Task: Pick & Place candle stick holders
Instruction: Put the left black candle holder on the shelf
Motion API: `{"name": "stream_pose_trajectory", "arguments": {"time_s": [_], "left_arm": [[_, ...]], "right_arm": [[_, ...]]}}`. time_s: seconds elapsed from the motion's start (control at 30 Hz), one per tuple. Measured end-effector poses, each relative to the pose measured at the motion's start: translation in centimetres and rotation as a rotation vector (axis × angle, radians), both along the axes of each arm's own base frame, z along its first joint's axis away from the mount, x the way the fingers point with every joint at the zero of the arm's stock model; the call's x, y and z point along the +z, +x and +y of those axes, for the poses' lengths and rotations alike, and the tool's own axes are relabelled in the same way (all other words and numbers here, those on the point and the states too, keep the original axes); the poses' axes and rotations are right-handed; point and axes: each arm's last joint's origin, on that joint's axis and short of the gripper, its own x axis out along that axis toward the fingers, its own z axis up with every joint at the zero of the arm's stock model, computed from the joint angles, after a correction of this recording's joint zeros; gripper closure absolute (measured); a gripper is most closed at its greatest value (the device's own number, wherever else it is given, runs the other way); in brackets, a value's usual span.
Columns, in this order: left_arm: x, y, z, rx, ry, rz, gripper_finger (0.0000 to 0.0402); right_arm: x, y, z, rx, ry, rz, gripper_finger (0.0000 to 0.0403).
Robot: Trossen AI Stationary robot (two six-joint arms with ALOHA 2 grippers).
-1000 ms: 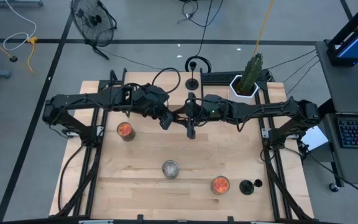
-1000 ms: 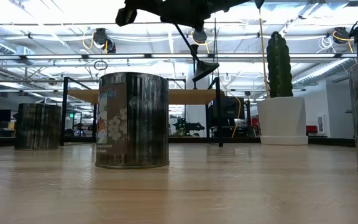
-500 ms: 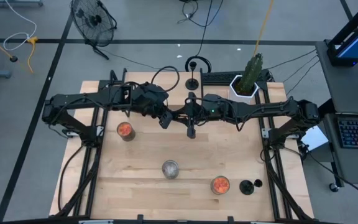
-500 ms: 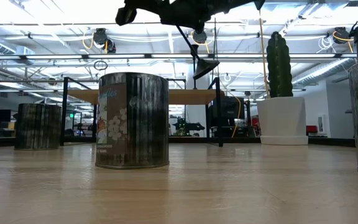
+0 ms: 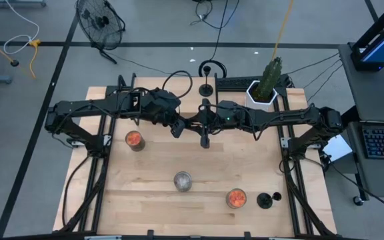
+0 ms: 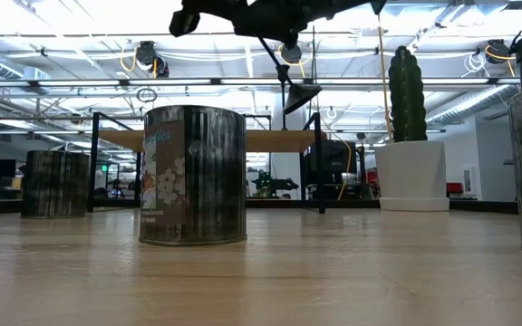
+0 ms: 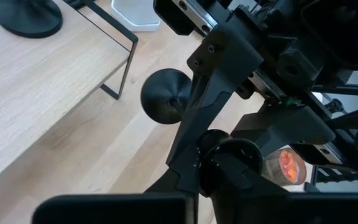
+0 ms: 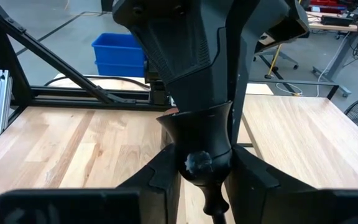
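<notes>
The left arm reaches from the table's left side to the centre. An orange-filled jar (image 5: 134, 140) stands on the table (image 5: 145, 200) below its forearm.

The left gripper (image 5: 187, 125) is aloft over the table centre, fingers pressed together on the upper end of a candle stick holder (image 5: 205, 139).

This holder is clear of the table, held between the two grippers. In the low view its long axis is tilted. The cup end is up in the grippers, and the stem (image 6: 277, 65) slopes down to the disc base (image 6: 302, 94), the lowest point. In the high view the base is hidden beneath the right gripper.

A silver can (image 5: 183, 181) stands nearer the front, well apart.

A second candle stick holder (image 5: 207, 89) stands upright at the back edge.

The right gripper (image 5: 210, 124) meets the left one at the centre. Its fingers (image 8: 164, 177) pinch the cup (image 8: 197, 140) from both sides.

A second orange-filled jar (image 5: 236, 198) stands at the front right. A third candle stick holder (image 5: 265, 200) is just beside it; its axis cannot be told.

A potted cactus (image 5: 269, 79) stands at the back right.
</notes>
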Motion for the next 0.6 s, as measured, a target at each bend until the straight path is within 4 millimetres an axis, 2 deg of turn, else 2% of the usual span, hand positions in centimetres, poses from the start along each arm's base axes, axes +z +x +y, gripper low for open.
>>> {"name": "stream_pose_trajectory", "arguments": {"time_s": [0.23,0.6], "left_arm": [[0.08,0.06,0.02,0.003,0.003,-0.011,0.0337],[0.11,0.12,0.05,-0.001,0.01,-0.015,0.0331]], "right_arm": [[-0.01,0.01,0.0,-0.004,0.018,0.0,0.0313],[0.01,0.01,0.03,-0.001,0.023,-0.001,0.0314]]}}
